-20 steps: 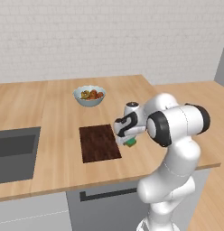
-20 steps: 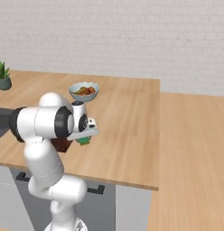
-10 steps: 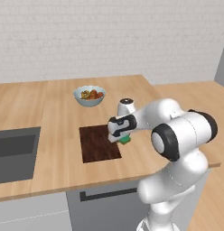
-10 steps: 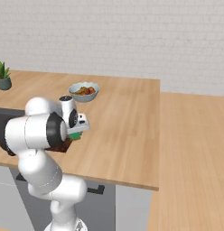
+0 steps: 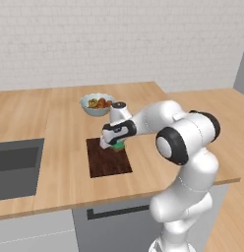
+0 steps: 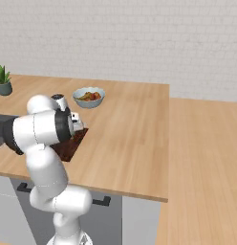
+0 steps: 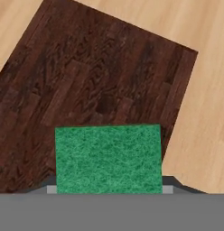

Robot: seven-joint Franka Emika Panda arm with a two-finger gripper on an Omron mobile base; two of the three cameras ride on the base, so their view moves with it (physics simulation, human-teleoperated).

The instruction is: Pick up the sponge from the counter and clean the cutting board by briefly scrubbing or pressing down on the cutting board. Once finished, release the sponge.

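Gripper [image 5: 113, 143] clamped on small green rectangular sponge [image 7: 108, 159], over dark brown streaky wooden cutting board [image 7: 100, 81]. Sponge face rough, flat, even green.

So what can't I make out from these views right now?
- Whether the sponge touches the cutting board: the hand view looks straight down on it, and the hand hides the gap in the left base view.
- Fingertips' inner sides: covered by the sponge in the hand view.
- Board's left part, right base view: behind the arm.

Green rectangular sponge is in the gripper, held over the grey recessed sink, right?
Not the sink. The gripper holds the green rectangular sponge over the dark brown wood-grain cutting board, as the hand view shows; the sink lies off to the side.
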